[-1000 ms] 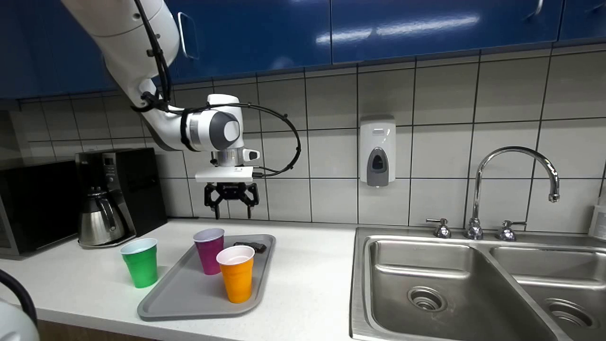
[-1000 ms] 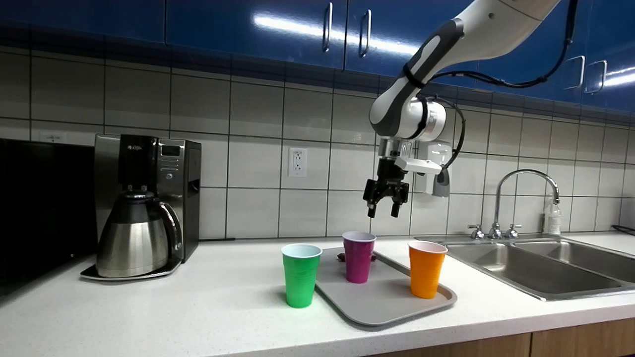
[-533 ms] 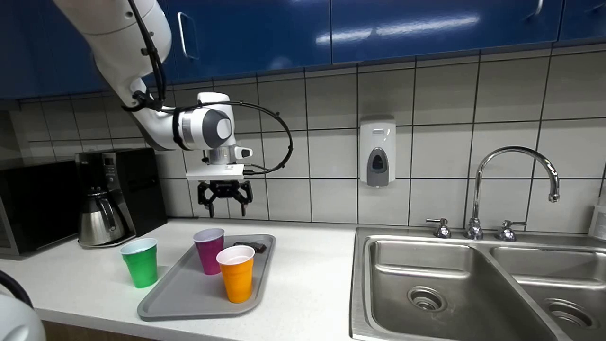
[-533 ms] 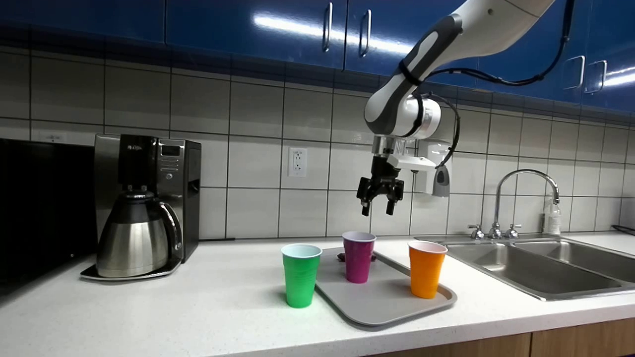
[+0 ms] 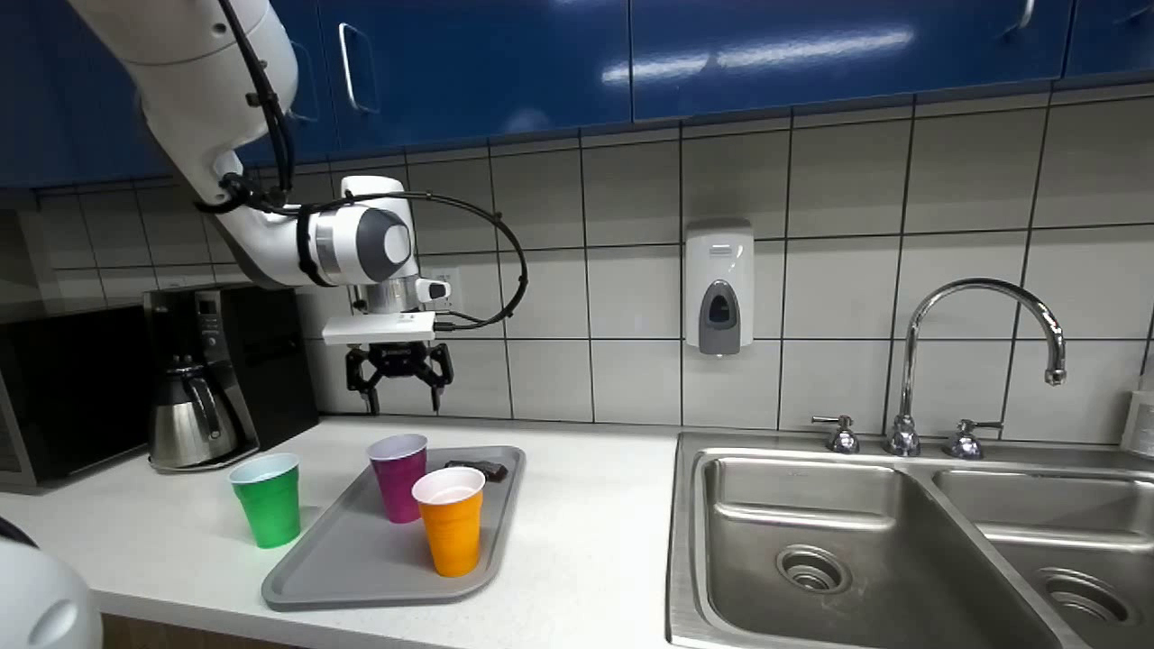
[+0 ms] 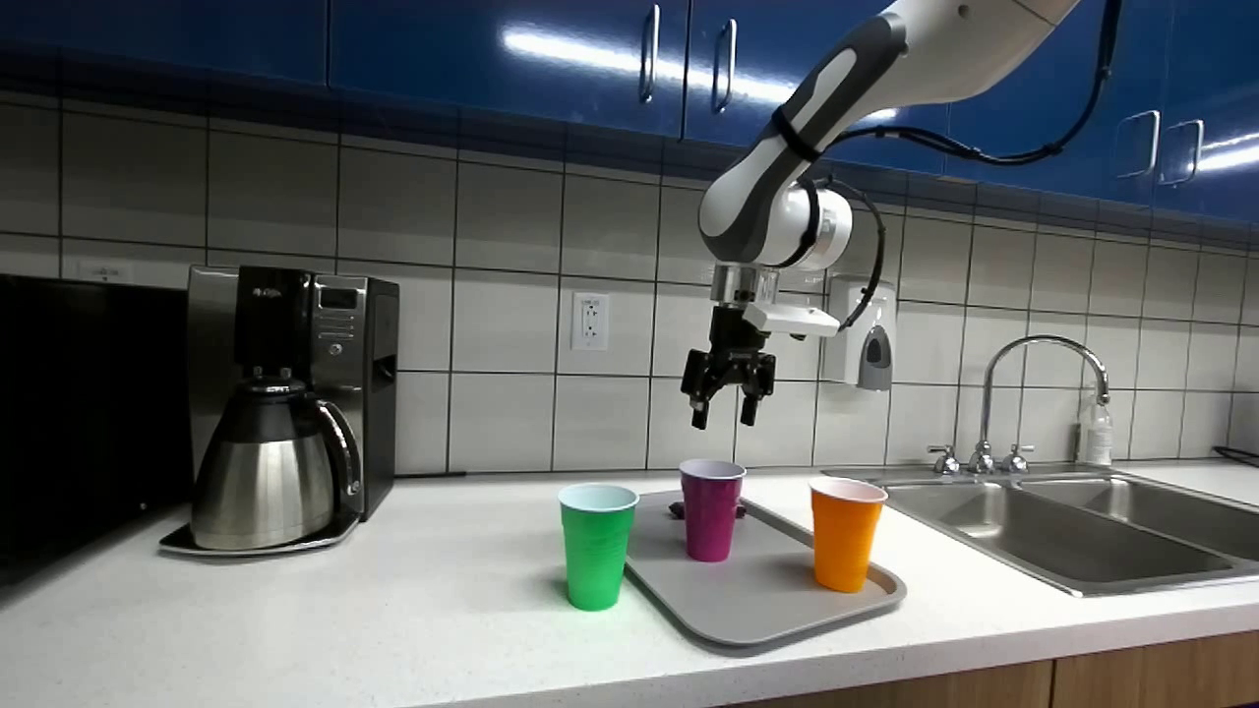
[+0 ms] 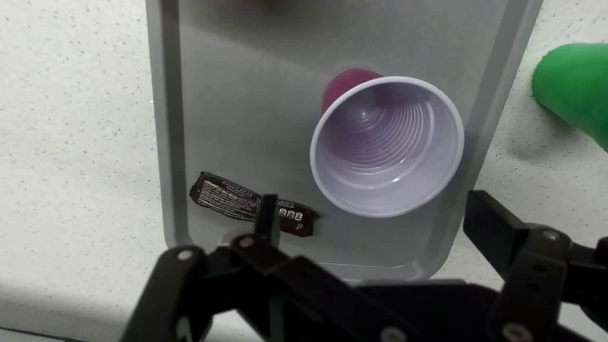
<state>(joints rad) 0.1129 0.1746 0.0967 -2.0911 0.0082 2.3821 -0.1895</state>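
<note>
If you start on the left in an exterior view, there's a coffee maker (image 6: 344, 369) parked near the tiled wall (image 6: 507, 320), well apart from the action. Next along is a green cup (image 6: 597, 551), upright on the counter (image 6: 443, 629) itself, just beside the grey tray (image 6: 757, 605) rather than on it. On the tray you get a purple cup (image 6: 711, 516), upright and, going by the wrist view, empty, with a dark wrapped bar (image 7: 230, 198) lying behind it on the wall side. Now the interesting bit: over the last second the gripper (image 6: 725, 415) has slid leftward in both exterior views, at pretty much the same height, while the cups, bar and tray haven't budged. It was hanging off to one side, and now it's just about above the purple cup, so I'd say that cup is what it's best lined up with, though maybe not dead center. The jaws are spread with nothing held and nothing touched; in the wrist view the cup's rim falls between them side to side, but a bit ahead of the tips. Further right, an orange cup (image 6: 848, 536) stands upright on the tray, toward the front, and past that comes the steel sink (image 6: 1052, 531) with its faucet (image 6: 987, 423), apart from the tray.
</note>
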